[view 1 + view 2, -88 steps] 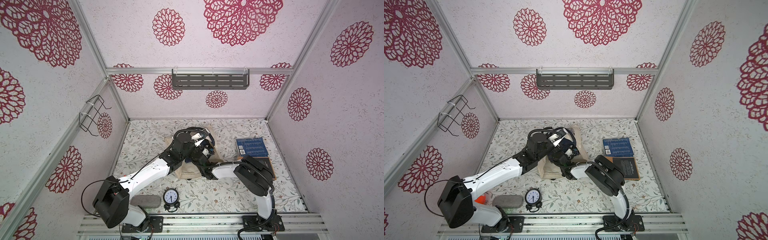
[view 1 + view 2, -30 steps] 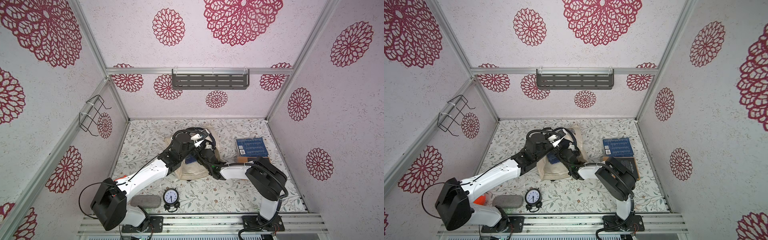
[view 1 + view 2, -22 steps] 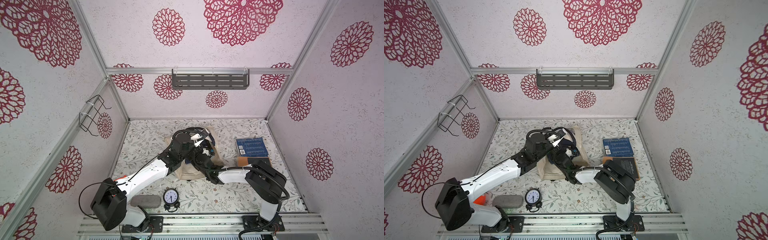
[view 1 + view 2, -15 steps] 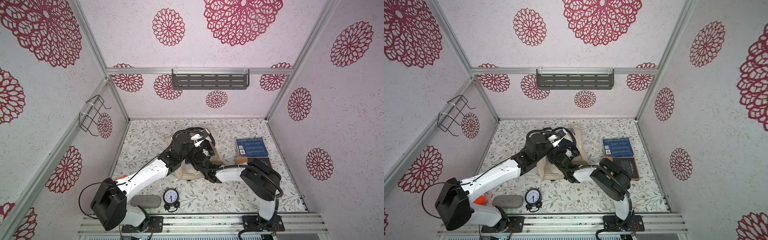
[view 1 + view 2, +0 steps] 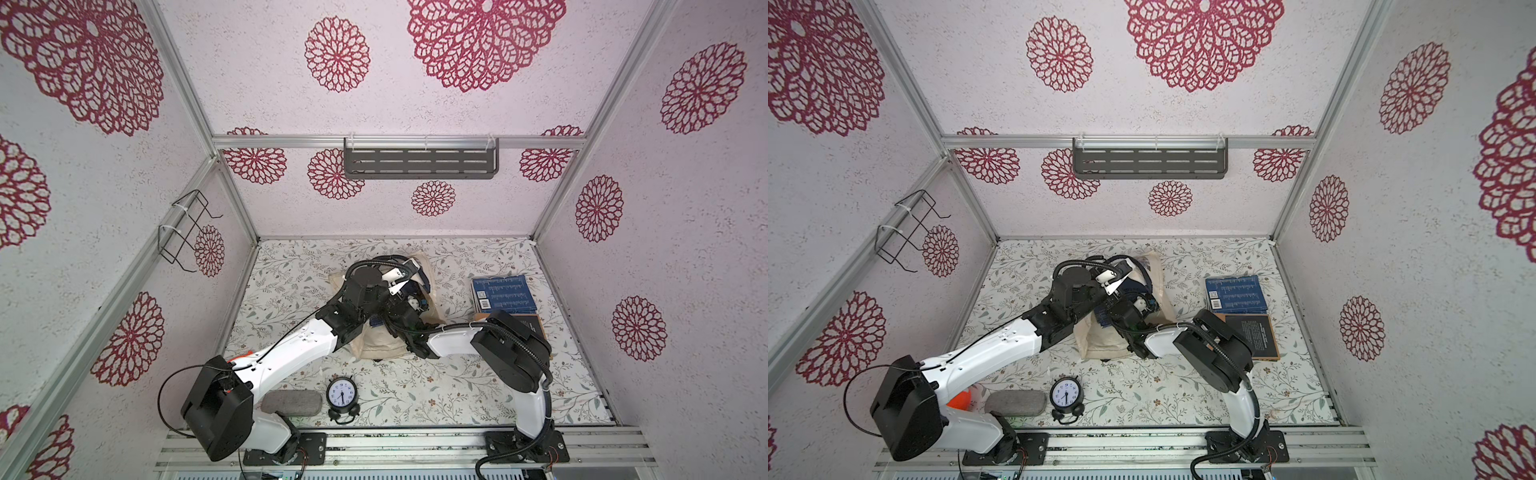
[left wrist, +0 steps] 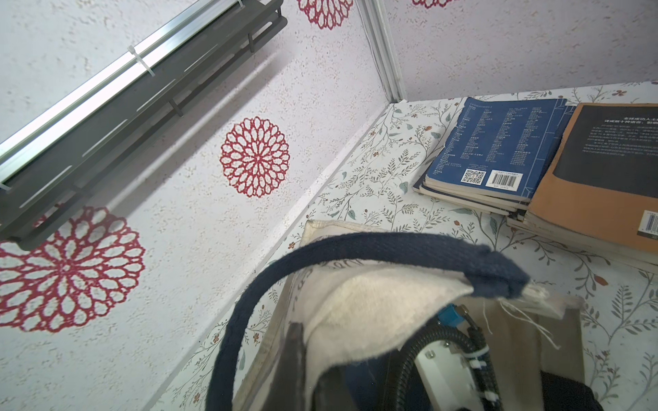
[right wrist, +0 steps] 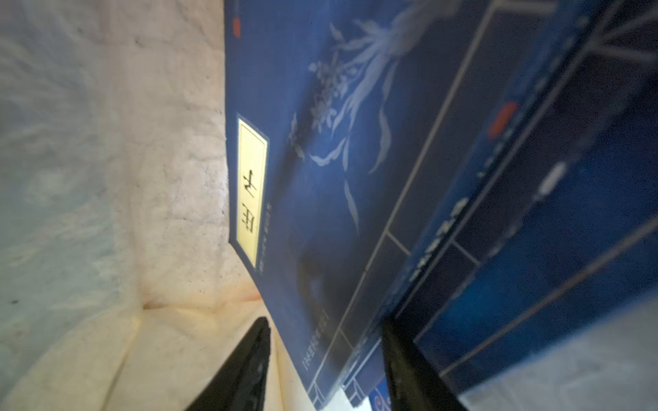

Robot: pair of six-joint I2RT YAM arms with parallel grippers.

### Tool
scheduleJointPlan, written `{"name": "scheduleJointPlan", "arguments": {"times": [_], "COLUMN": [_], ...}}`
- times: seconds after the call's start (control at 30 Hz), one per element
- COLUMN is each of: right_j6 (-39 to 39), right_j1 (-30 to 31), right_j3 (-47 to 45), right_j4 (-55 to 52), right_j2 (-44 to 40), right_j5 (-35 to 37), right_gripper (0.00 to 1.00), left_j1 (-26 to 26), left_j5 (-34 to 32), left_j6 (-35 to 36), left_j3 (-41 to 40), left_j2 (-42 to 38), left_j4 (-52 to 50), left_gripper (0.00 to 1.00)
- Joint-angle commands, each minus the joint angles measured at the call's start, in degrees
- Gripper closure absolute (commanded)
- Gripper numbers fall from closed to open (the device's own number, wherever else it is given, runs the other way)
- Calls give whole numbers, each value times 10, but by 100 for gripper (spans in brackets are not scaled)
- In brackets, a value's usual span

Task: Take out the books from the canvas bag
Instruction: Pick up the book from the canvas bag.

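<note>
canvas bag (image 5: pixel 380 345), navy books (image 7: pixel 338 213) inside

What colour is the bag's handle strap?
Navy blue; the handle strap shows best in the left wrist view.

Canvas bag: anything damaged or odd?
Minor fraying: loose threads hang off the rim of the canvas bag where the navy handle is sewn on. No tear visible; otherwise it just hangs by its handle from my left gripper.
</note>
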Motion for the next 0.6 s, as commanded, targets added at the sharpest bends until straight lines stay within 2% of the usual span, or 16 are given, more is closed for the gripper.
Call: {"name": "scheduleJointPlan", "arguments": {"times": [0.0, 0.23, 0.57], "right_j6": [-33, -157, -191], "right_j1": [-26, -27, -42], "right_j3": [21, 35, 52], "right_j4": [47, 81, 125], "right_j2": [8, -29, -21], "right_j5": [3, 50, 37], "right_gripper": [54, 56, 60], "left_j1": [-12, -12, -14], "left_j5": [18, 27, 26], "left_j6": [6, 3, 7], "left_j3": [13, 15, 14], "left_j2": [-16, -20, -14], "left_j4": [50, 47, 41], "left_gripper": [100, 100, 100]}}
